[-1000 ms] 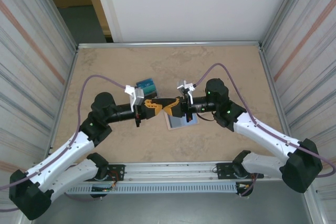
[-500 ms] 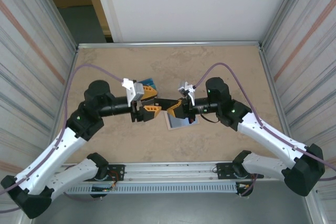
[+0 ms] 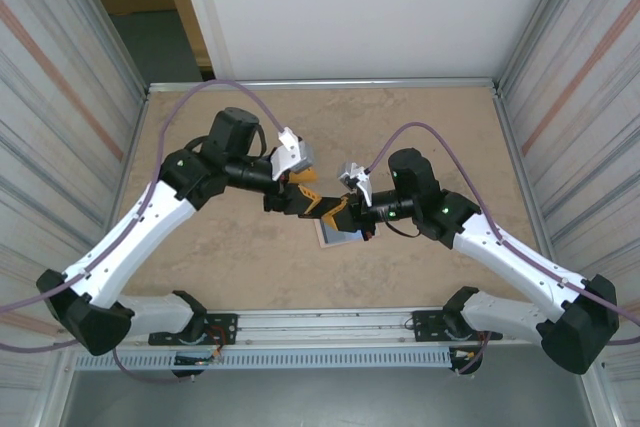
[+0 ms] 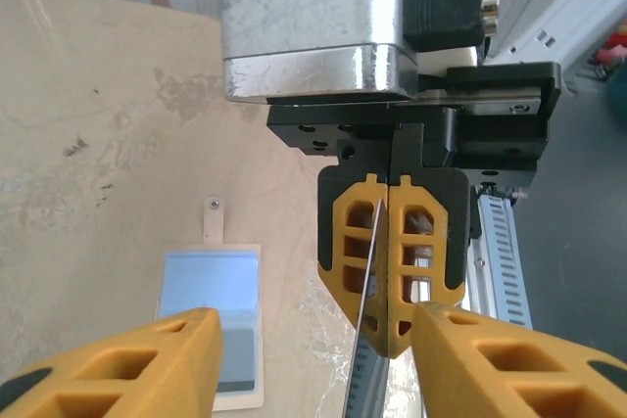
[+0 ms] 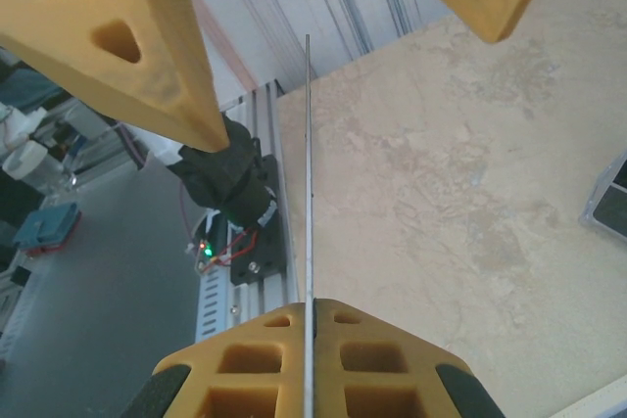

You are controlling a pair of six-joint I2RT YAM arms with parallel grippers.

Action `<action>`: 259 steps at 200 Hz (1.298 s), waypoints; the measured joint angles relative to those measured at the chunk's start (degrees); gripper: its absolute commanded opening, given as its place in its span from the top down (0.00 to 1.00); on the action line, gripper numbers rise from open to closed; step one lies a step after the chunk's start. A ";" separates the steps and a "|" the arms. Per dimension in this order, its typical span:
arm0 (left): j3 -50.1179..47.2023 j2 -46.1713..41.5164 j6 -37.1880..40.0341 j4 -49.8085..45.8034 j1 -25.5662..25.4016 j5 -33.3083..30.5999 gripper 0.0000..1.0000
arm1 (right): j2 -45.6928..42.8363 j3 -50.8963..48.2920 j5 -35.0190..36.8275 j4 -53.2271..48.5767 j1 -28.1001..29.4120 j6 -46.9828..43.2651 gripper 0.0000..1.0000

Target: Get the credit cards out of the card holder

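right hand (image 5: 310, 330) pinches credit card (image 5: 308, 163) on edge, likely offered for handover | left hand (image 4: 313, 325) spread, fingers (image 5: 127, 46) flanking card, apart from it | card holder (image 4: 220, 310) open on tabletop (image 4: 98, 144) beneath

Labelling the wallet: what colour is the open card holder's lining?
Pale blue; the card holder shows best in the left wrist view.

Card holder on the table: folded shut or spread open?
Spread open: the card holder lies flat on the table, pale blue lining facing up, snap tab extended.
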 measured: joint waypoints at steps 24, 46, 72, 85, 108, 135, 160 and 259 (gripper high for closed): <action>1.86 2.54 2.16 -3.08 -0.85 0.76 0.63 | 0.00 0.00 0.00 -0.48 0.00 -0.33 1.00; 2.64 4.59 4.39 -5.79 -2.32 1.29 0.86 | 0.00 0.02 0.00 -0.70 0.00 -0.83 1.00; 3.52 6.16 6.12 -7.98 -3.02 2.19 1.00 | 0.00 0.02 0.61 -2.01 -0.17 -1.29 1.00; 3.76 6.25 6.38 -8.35 -3.02 2.36 1.00 | 0.00 0.02 0.66 -1.86 -0.15 -1.40 0.99; 3.67 6.23 6.93 -8.24 -2.99 1.42 1.00 | -0.04 0.02 1.62 -1.90 -0.20 -1.55 0.61; -0.37 4.92 7.32 -3.82 -0.61 -1.16 1.00 | -1.38 0.02 4.63 -1.90 -0.37 -1.75 0.45; -6.69 2.71 7.30 2.95 3.43 -3.08 1.00 | -3.04 -0.55 9.09 -1.79 -1.11 -1.44 0.33; -20.20 8.09 12.76 27.10 16.39 -13.57 1.00 | -7.56 -4.11 26.82 -1.51 -1.51 3.91 0.01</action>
